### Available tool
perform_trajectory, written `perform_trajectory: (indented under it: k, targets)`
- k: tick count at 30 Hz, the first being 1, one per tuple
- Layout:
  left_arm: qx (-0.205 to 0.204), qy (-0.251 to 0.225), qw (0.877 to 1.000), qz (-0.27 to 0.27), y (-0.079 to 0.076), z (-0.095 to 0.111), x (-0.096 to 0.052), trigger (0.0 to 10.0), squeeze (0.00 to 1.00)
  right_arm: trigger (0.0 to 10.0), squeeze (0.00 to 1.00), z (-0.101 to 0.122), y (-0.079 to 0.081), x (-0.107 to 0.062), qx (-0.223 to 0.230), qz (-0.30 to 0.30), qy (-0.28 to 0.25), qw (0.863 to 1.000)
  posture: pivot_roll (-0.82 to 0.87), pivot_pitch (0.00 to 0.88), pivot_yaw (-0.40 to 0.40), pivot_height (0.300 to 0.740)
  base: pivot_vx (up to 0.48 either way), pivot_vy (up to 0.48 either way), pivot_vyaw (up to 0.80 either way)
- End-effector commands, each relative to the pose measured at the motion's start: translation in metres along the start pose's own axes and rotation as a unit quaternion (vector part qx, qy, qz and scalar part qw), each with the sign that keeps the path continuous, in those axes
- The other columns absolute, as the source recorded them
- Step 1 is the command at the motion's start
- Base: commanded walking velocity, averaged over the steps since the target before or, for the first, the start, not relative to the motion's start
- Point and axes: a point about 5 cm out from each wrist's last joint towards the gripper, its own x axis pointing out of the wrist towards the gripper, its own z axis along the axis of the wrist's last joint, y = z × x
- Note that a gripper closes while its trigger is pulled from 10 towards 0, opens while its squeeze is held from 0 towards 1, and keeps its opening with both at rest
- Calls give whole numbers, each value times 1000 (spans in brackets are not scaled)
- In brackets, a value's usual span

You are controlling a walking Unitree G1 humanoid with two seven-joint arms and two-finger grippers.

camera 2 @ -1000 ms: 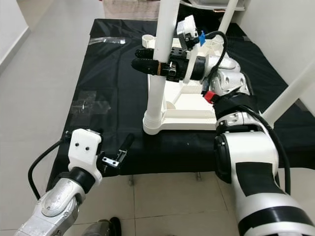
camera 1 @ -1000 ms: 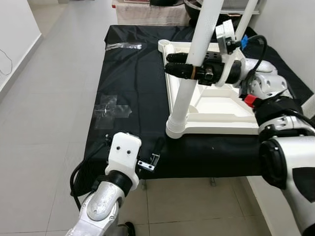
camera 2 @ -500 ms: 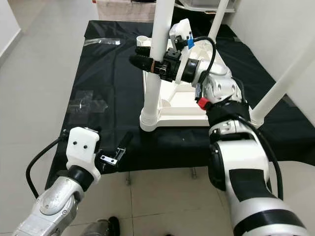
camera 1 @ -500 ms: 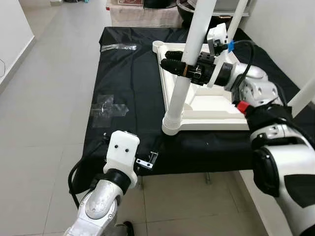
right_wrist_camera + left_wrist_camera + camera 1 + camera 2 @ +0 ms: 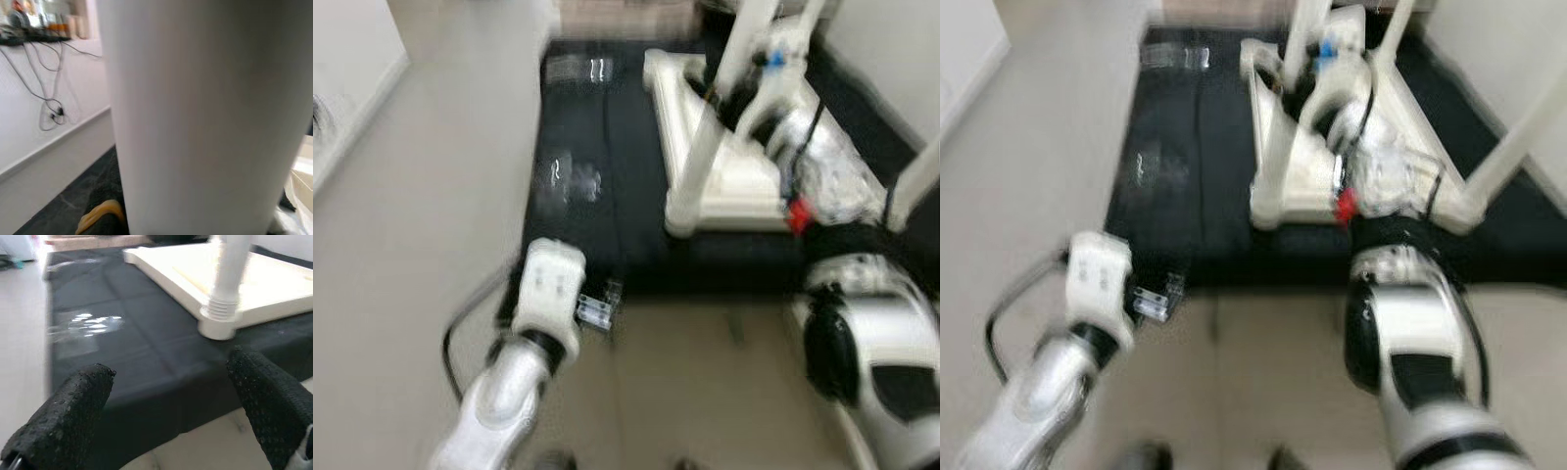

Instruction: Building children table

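Note:
An upturned white children's table (image 5: 744, 181) lies on a black cloth (image 5: 607, 147), its legs pointing up. My right gripper (image 5: 720, 98) is shut on the near-left white leg (image 5: 703, 147) at mid height; the right wrist view has that leg (image 5: 195, 117) pressed close against the camera. My left gripper (image 5: 166, 377) hovers open at the cloth's near edge, left of the table, with nothing between its black fingers (image 5: 73, 411). The same leg's ribbed foot (image 5: 218, 318) is screwed into the table's corner. The eye views are blurred.
Two patches of clear tape are stuck on the cloth, one at mid left (image 5: 570, 178) and one at the far edge (image 5: 576, 69). Another table leg (image 5: 915, 181) slants up on the right. Grey floor tiles (image 5: 431, 196) stretch to the left, and a white wall stands close on the right.
The whole picture has shifted and blurred, so the camera is moving. My right gripper keeps its hold on the leg. The left gripper stays open near the cloth's edge.

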Motion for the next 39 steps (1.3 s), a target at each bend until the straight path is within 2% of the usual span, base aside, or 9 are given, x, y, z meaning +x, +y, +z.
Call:
perform_trajectory:
  k: [1,5,11,13,18,21,28,31,39]
  targets:
    - [-2,5,1000,-2,-2,-2,-1,10000,0,10000,0,-40,-1,-5,38,-31,82,995,123,227,-52,740,0,0,0]
    - [0,3,1000,-1,-1,-1,0,10000,0,10000,0,-39,-5,-4,37,-118,83,989,121,219,-51,740,0,0,0]
    - [1,1,1000,-1,0,-1,0,10000,0,10000,0,-42,-4,-2,39,-156,99,982,121,212,-52,740,0,0,0]
    - [2,-1,1000,-2,0,-1,1,10000,0,10000,0,-41,-2,1,43,-205,98,973,121,208,-51,740,0,0,0]
    - [4,-2,1000,-2,2,0,1,10000,0,10000,0,-41,3,4,39,-252,105,961,118,204,-49,740,0,0,0]
    - [5,-3,1000,-2,2,0,1,10000,0,10000,0,-43,9,6,40,-257,109,959,118,203,-48,740,0,0,0]
    - [10,-4,1000,-1,4,0,3,10000,0,10000,0,-47,21,6,44,-359,96,927,126,208,-51,740,0,0,0]
    - [12,-4,1000,-1,6,0,3,10000,0,10000,0,-52,32,8,43,-369,101,923,125,213,-52,740,0,0,0]
    - [13,-6,1000,2,7,1,4,10000,0,10000,0,-61,47,10,61,-447,120,884,127,220,-58,740,0,0,0]
